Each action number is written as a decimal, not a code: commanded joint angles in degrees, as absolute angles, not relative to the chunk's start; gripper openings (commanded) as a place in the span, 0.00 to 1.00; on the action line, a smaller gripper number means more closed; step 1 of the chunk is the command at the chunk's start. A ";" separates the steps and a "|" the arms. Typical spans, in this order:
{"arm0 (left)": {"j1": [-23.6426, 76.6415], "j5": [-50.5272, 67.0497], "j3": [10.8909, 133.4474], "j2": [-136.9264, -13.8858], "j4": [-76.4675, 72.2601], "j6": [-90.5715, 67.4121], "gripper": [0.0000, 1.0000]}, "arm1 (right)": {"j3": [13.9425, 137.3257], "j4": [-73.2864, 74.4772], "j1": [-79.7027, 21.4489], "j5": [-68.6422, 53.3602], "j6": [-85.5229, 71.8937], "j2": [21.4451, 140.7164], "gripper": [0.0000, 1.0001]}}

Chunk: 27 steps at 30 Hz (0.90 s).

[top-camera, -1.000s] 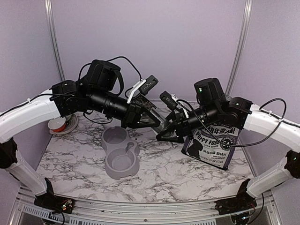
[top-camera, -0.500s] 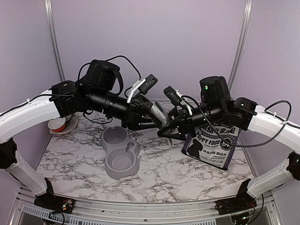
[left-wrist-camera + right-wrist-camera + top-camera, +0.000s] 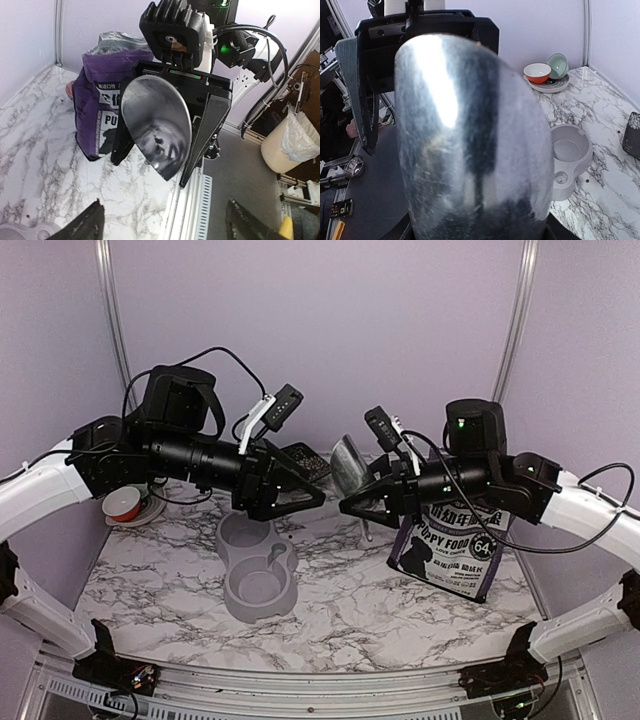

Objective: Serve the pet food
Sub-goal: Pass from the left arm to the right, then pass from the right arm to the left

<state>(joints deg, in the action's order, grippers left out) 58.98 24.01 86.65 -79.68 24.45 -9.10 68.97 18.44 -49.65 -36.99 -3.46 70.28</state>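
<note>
The left gripper (image 3: 312, 480) is spread wide, with nothing held. A shiny scoop (image 3: 157, 127) is clamped in the right gripper (image 3: 358, 496), raised above the tabletop (image 3: 400, 615). A purple-and-white bag (image 3: 455, 555) is stood near the tabletop's right edge; the pet food itself cannot be seen.

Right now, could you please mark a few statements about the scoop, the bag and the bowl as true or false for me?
1. The right end effector grips the metal scoop. True.
2. The left end effector is shut on the scoop. False: it is open, holds nothing and stands apart from the scoop.
3. The grey double bowl is full of kibble. False: both compartments look empty.
4. The puppy food bag stands upright on the table. True.
5. The scoop is heaped with kibble. False: its hollow looks empty.
</note>
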 commanded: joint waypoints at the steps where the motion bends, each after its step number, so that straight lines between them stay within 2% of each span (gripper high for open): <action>1: 59.13 17.27 84.99 -75.88 22.88 -7.03 0.92 | 69.06 12.58 -49.94 -30.66 -7.28 67.75 0.33; 5: 59.02 9.66 84.10 -73.22 22.73 -4.58 0.98 | 69.64 9.39 -49.94 -25.70 -12.07 67.26 0.28; 12: 58.63 0.22 81.16 -70.14 18.30 -3.59 0.99 | 70.50 3.55 -50.01 -21.36 -20.53 65.92 0.24; 15: 58.36 0.10 80.66 -69.54 16.64 -5.38 0.99 | 69.93 0.17 -49.99 -20.23 -22.80 64.97 0.23; 20: 58.35 3.28 72.16 -63.93 5.43 -3.79 0.99 | 69.32 -2.17 -50.01 -9.46 -32.11 63.41 0.20; 23: 58.33 4.70 68.68 -62.63 1.14 -2.84 0.98 | 67.59 -6.84 -50.01 -9.51 -36.53 63.27 0.19; 27: 58.30 5.48 69.83 -64.00 1.10 -4.88 0.96 | 67.08 -12.45 -50.01 -12.19 -37.10 64.07 0.18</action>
<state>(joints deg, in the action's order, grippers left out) 58.54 3.86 68.95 -63.61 6.94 -4.05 67.24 -4.62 -49.65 -12.45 -32.91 63.75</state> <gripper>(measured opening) 0.976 0.579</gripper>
